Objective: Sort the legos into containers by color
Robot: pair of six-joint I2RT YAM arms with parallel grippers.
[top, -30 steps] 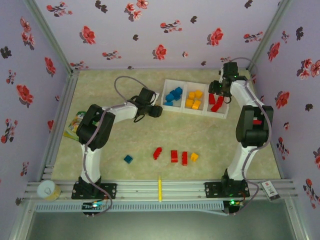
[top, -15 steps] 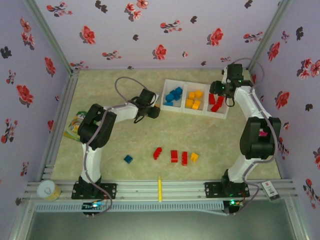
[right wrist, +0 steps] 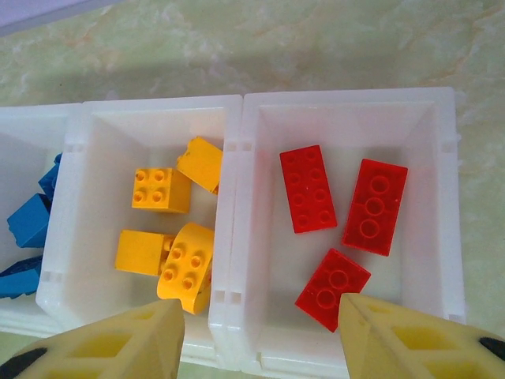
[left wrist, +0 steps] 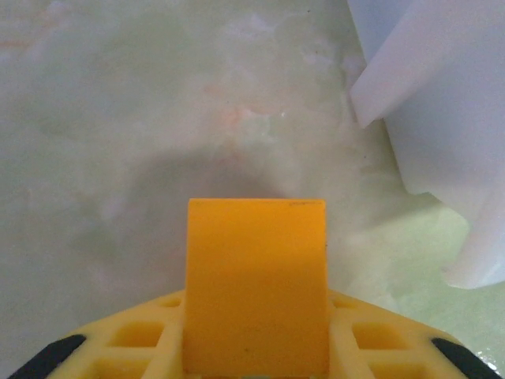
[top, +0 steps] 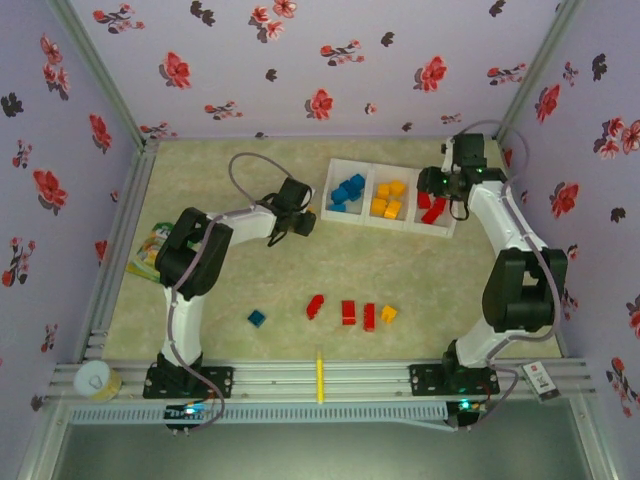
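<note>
Left wrist, left hand point(left wrist: 256, 355) has closed onto orange brick point(left wrist: 256, 276), right hand point(right wrist: 260, 312) spread over containers point(right wrist: 237, 118)

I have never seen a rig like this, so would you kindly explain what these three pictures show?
These are two robot arms, the left arm and the right arm, bolted to a table. The overhead picture looks down from behind them; the other two come from cameras on their wrists. The job is sorting toy bricks by colour into three joined white bins, which hold blue bricks, orange-yellow bricks and red bricks. The left tool, beside the bins, is shut on an orange-yellow brick, seen close up in its wrist picture. The right tool hangs open over the bins, holding nothing. On the table lie a loose blue brick, three loose red bricks and a loose orange-yellow brick.
</note>
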